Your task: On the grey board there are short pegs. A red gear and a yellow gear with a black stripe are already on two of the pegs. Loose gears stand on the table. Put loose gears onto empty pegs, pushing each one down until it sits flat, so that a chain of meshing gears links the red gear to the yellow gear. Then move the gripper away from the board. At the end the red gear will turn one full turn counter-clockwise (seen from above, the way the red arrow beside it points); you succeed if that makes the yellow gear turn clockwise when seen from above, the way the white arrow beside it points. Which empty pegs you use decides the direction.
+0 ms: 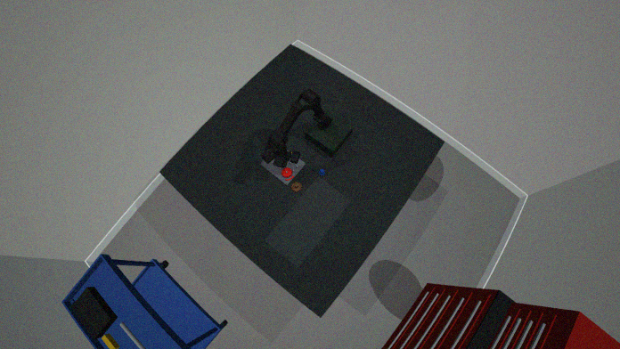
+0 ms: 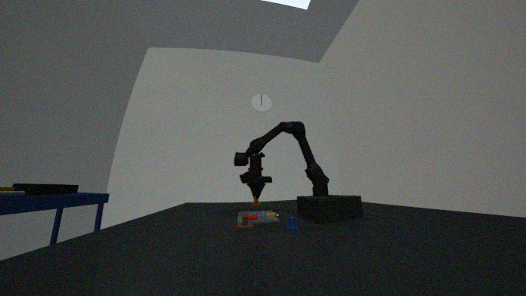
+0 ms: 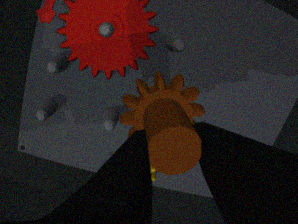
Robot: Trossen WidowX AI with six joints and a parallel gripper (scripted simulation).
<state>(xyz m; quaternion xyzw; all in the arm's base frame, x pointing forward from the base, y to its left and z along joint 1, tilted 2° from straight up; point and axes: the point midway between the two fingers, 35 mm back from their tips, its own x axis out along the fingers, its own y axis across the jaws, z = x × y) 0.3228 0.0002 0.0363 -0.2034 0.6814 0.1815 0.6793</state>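
Observation:
My gripper [image 2: 256,197] [image 3: 169,136] is shut on the handle of an orange gear [image 2: 256,203] [image 3: 161,94] and holds it upright above the grey board [image 1: 270,165] [image 3: 75,137]. The red gear [image 1: 289,172] [image 2: 252,217] [image 3: 90,42] sits on a peg. The yellow gear [image 2: 271,214] is mostly hidden behind the held gear and fingers in the wrist view; a bit of yellow [image 3: 153,174] shows. Empty pegs [image 3: 53,66] [image 3: 42,115] [image 3: 110,123] show in the wrist view, with another peg [image 3: 178,45] beside the red gear.
A brown gear [image 1: 296,187] [image 2: 245,223] with a handle stands on the table just off the board. A small blue gear [image 1: 322,172] [image 2: 292,223] stands apart from it. The dark arm base block [image 1: 330,137] [image 2: 329,208] is behind the blue gear.

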